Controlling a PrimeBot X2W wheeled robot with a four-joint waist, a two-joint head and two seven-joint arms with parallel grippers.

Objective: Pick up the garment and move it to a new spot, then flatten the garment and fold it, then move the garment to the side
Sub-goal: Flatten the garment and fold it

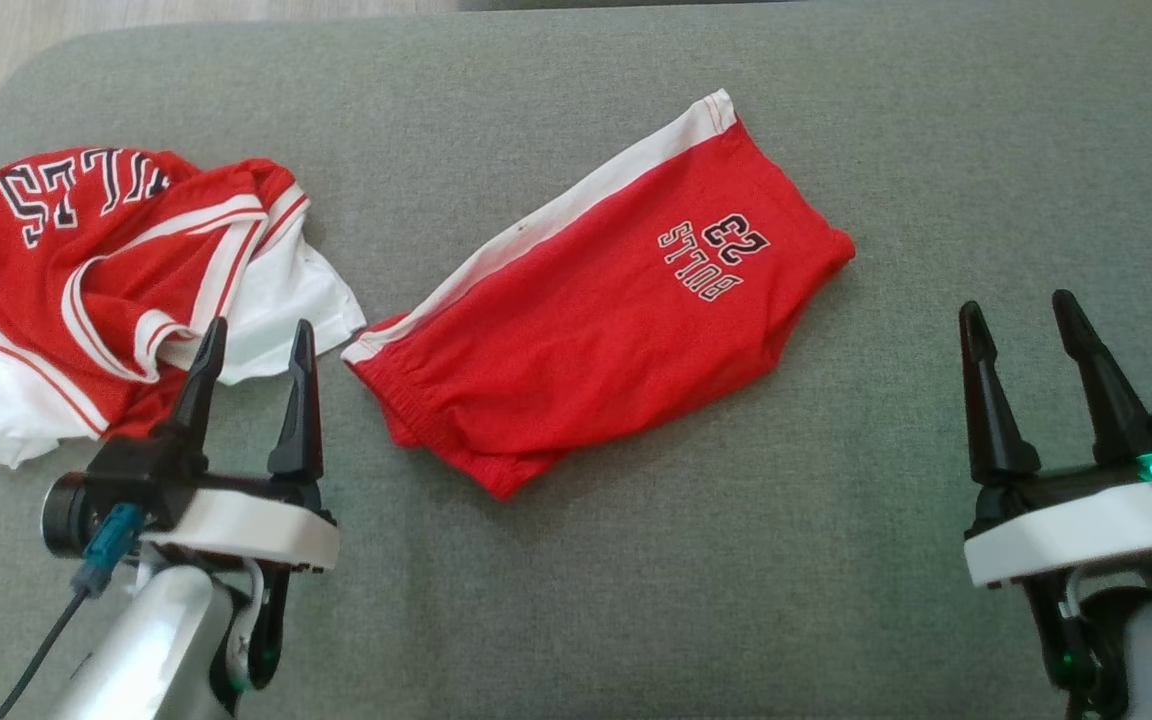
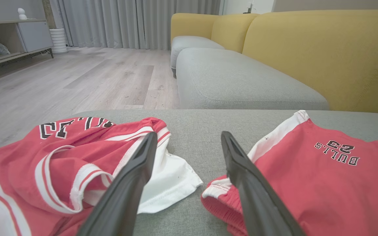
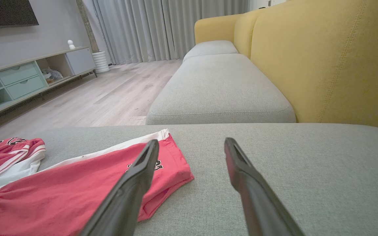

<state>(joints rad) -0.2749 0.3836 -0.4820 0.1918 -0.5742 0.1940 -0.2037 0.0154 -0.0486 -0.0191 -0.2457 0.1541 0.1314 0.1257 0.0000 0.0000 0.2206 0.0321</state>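
Observation:
Red shorts (image 1: 616, 320) with a white side stripe and "BULLS 23" print lie folded in half on the grey cushion (image 1: 736, 580), near its middle. A red and white jersey (image 1: 66, 270) lies crumpled at the left. My left gripper (image 1: 259, 330) stands open over the jersey's near right edge, with nothing between its fingers. In the left wrist view the left gripper (image 2: 189, 135) points at the gap between the jersey (image 2: 44, 164) and the shorts (image 2: 323, 183). My right gripper (image 1: 1018, 305) is open and empty, to the right of the shorts. The right wrist view has the right gripper (image 3: 191, 141) beside the shorts (image 3: 77, 186).
The cushion's left corner curves away to wood floor (image 2: 77, 75). A yellow sofa back (image 3: 340, 59) rises on one side, with more grey seat cushions (image 3: 221, 88) beyond. A low cabinet (image 3: 21, 78) stands across the room. Bare cushion lies right of the shorts.

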